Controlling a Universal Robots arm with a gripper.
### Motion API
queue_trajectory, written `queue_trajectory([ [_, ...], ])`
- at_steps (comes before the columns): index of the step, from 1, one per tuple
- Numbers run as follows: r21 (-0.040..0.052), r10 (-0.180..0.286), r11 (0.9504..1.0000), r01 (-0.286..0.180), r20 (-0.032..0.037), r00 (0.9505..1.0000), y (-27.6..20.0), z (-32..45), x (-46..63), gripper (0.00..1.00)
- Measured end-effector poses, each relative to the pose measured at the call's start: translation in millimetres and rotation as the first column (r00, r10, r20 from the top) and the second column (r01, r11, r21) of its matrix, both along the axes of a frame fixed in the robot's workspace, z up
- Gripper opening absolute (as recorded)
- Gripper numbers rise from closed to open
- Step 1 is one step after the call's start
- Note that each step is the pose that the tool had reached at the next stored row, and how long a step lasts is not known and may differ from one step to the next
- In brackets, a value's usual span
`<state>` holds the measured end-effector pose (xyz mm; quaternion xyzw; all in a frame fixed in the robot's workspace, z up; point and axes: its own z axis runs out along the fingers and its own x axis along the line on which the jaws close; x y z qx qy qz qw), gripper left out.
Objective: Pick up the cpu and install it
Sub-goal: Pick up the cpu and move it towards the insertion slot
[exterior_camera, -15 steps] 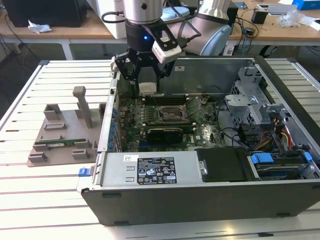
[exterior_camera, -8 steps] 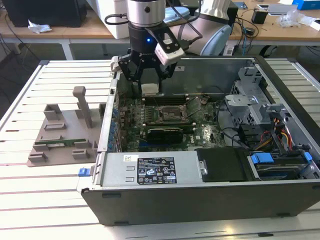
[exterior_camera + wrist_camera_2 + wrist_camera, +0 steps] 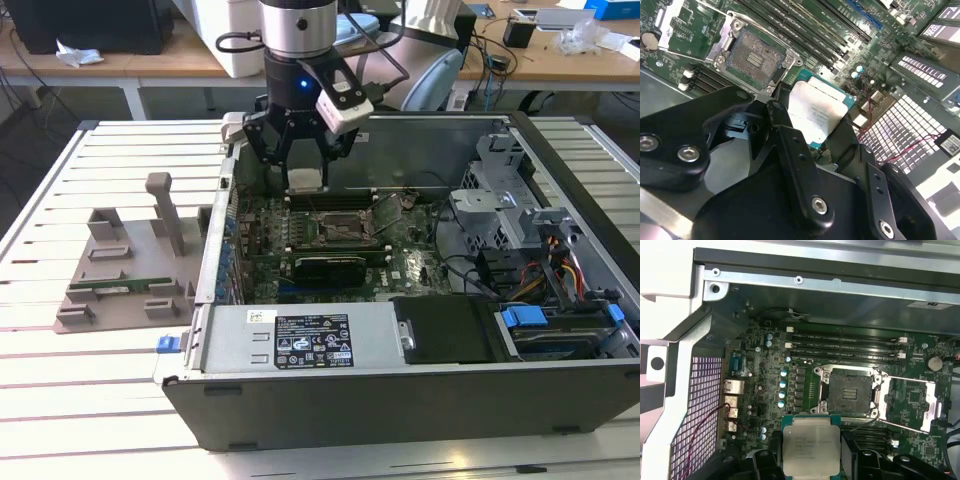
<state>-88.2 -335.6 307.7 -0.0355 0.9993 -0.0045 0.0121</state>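
Gripper (image 3: 303, 170) is clamped on the cpu (image 3: 811, 444), fingers pinching opposite edges, silver lid facing the camera in the first wrist view. It hangs inside the open computer case (image 3: 400, 395) on the bench (image 3: 90, 400), above the motherboard (image 3: 765, 390) toward the case's far wall in the exterior view, near the socket (image 3: 847, 392), not in it. Socket is bare, retention frame (image 3: 912, 400) swung open.

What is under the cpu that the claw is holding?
The cpu, gripped by the claw, hangs over the green motherboard, beside the open, empty socket. The board area directly beneath is hidden by the chip itself.
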Motion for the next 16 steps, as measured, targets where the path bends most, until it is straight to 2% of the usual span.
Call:
queue_trajectory([
  [7,0.0000,0.000,1.0000,0.000,0.0000,1.0000,2.0,-8.7,5.0,0.55],
  [9,-0.0001,0.000,1.0000,0.000,-0.0003,1.0000,3.6,-15.5,7.7,0.55],
  [16,-0.0001,0.000,1.0000,0.000,-0.0002,1.0000,8.0,-20.5,21.3,0.55],
])
